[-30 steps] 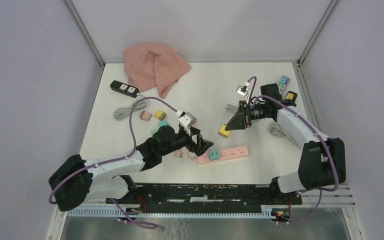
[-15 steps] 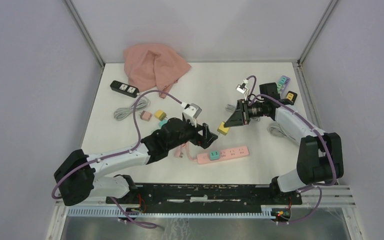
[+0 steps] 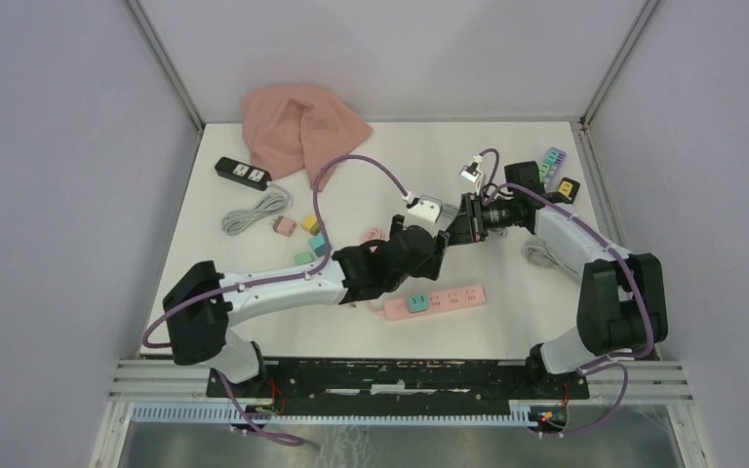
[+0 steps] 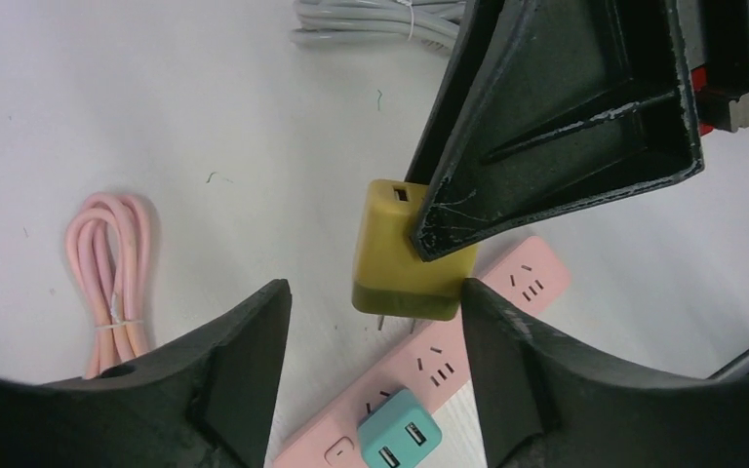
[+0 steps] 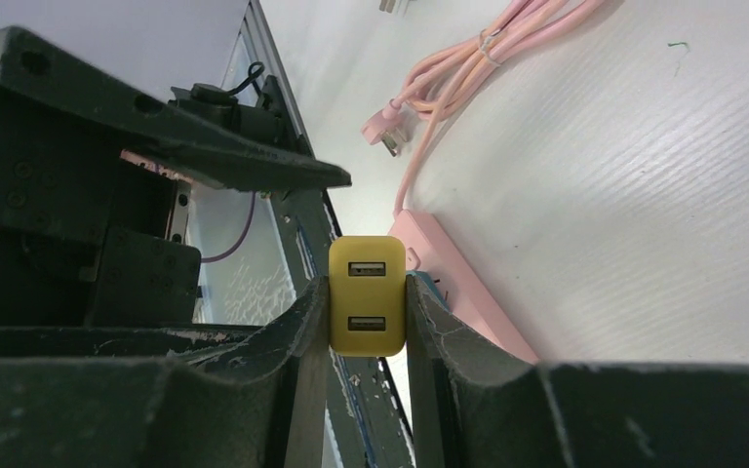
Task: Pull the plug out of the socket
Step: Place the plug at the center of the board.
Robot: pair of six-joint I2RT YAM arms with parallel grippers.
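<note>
My right gripper (image 5: pixel 368 322) is shut on a yellow two-port USB plug (image 5: pixel 368 295) and holds it in the air, prongs free, above the pink power strip (image 3: pixel 453 295). The plug also shows in the left wrist view (image 4: pixel 405 258), gripped by a right finger (image 4: pixel 556 117). A teal plug (image 3: pixel 416 303) sits in the strip's left socket (image 4: pixel 400 441). My left gripper (image 4: pixel 375 375) is open and empty, its jaws just below and either side of the yellow plug, over the strip (image 4: pixel 517 288). In the top view the left gripper (image 3: pixel 433 252) covers the yellow plug, next to the right gripper (image 3: pixel 460 227).
A pink cable coil (image 4: pixel 112 283) lies left of the strip. A pink cloth (image 3: pixel 302 132), a black power strip (image 3: pixel 244 173), a grey cable (image 3: pixel 254 210) and several small coloured plugs (image 3: pixel 311 224) lie at the back left. More adapters (image 3: pixel 552 161) and a white cable (image 3: pixel 538 255) lie at the right.
My left arm has swung up and right from beside the strip's left end to the right gripper, still open. The right gripper keeps the yellow plug, shifted slightly back.
</note>
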